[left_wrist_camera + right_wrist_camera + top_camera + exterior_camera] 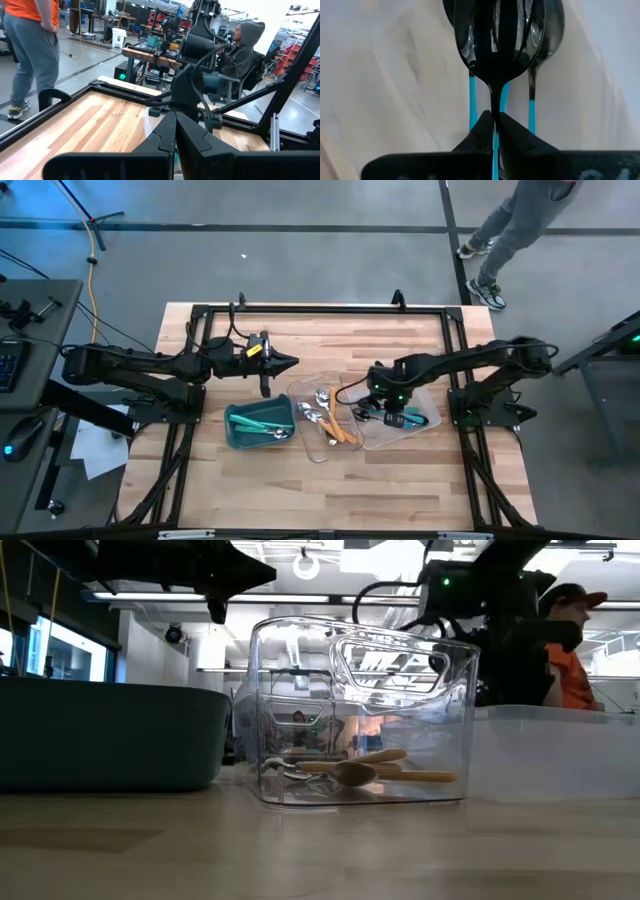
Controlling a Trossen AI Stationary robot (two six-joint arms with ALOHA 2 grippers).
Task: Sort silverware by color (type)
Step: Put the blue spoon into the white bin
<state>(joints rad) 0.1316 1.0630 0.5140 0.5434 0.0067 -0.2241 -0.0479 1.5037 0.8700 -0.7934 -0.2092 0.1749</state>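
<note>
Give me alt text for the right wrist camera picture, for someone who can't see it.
The right tool is shut on the slim teal handle of a black spoon, whose glossy bowl fills the upper middle of the picture. Behind it lie more black-headed utensils with teal handles on a pale, cloudy surface.

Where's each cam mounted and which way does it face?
High: overhead, straight down on the table; both arms show.
Low: table height, level through the clear tray; arms overhead.
Left wrist: past the shut left gripper across the table.
Right wrist: down past the right gripper, shut on a black-headed teal spoon.
High and low share the clear tray.
</note>
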